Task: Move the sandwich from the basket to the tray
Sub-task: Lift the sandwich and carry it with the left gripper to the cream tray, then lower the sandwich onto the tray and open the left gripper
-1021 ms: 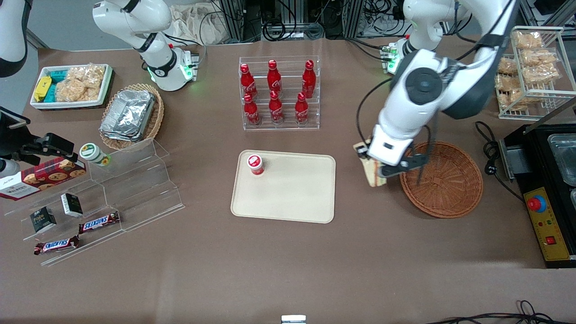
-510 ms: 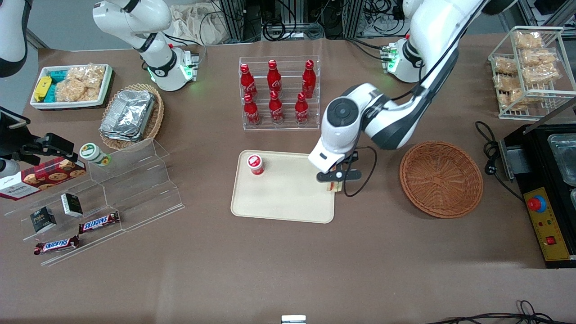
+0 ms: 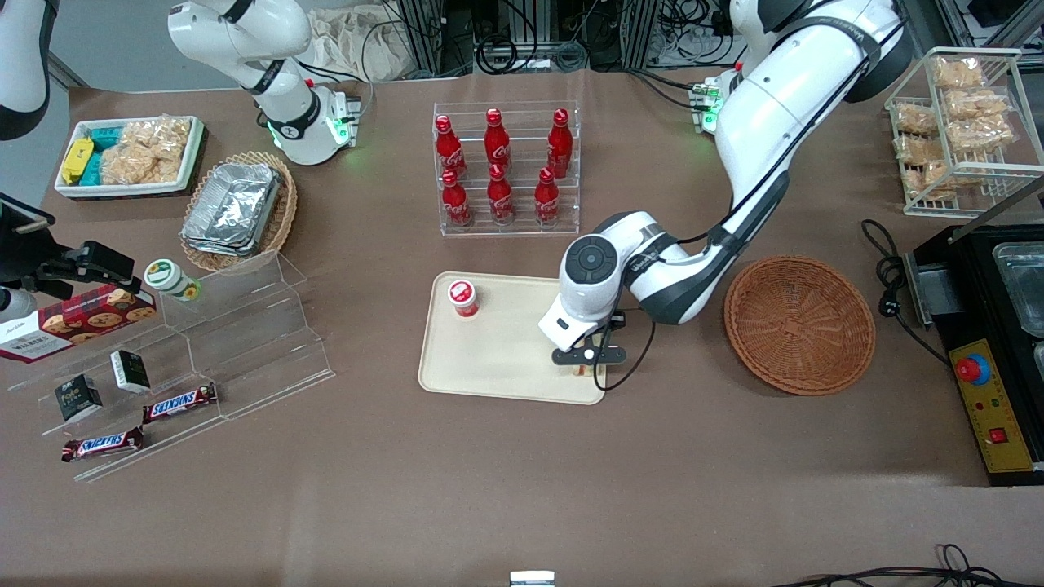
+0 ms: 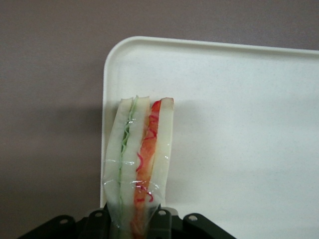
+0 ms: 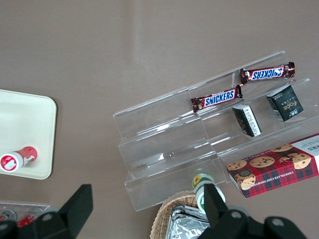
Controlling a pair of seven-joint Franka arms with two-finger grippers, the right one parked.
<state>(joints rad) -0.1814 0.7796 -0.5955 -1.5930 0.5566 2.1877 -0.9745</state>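
The sandwich was held on edge in the gripper, whose fingers were closed against its bread faces, the green and red filling layers showing along the edge turned to the wrist camera. It was poised over the tray, just inside the tray's corner nearest the basket and the front camera. Whether it had touched the tray floor could not be told (a shadow beside it suggested it was low).

A second before, the wedge had been carried just outside the basket's rim; half a second before, it had reached the tray's edge nearest the basket, and since then it had been brought nearer the front camera and lower. The basket was left empty. The transfer was judged nearly done, with only the set-down and release remaining.

A small red-capped bottle stood on the tray, well apart from the sandwich, toward the parked arm's end.
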